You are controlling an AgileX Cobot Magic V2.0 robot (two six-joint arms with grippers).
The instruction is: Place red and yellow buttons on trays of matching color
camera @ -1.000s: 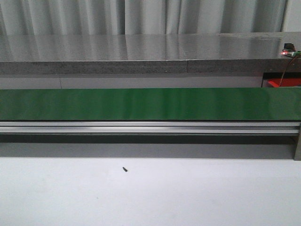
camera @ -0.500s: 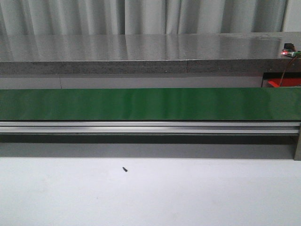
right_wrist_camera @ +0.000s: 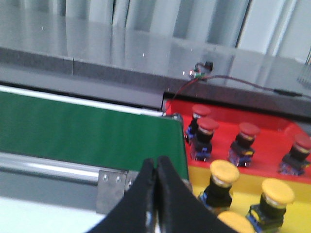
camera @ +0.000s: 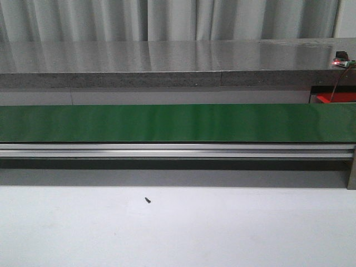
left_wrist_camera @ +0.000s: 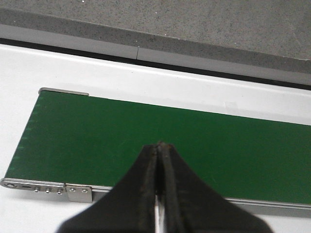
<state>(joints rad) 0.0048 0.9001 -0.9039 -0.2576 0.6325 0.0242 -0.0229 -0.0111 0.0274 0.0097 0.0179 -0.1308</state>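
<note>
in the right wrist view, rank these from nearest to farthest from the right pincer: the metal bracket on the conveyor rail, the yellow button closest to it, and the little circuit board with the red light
1. Metal bracket, on the rail just beside the right pincer.
2. Nearest yellow button, on the yellow tray past the belt's end; a bit farther than the bracket.
3. Circuit board, far back on the grey counter.

The green belt (camera: 178, 123) and the white worktop (camera: 222, 228) before it offer open passage apart from one small dark screw (camera: 148, 199), whereas upright red buttons (right_wrist_camera: 249, 140) and yellow buttons (right_wrist_camera: 222, 180) crowd the belt's right end.
</note>
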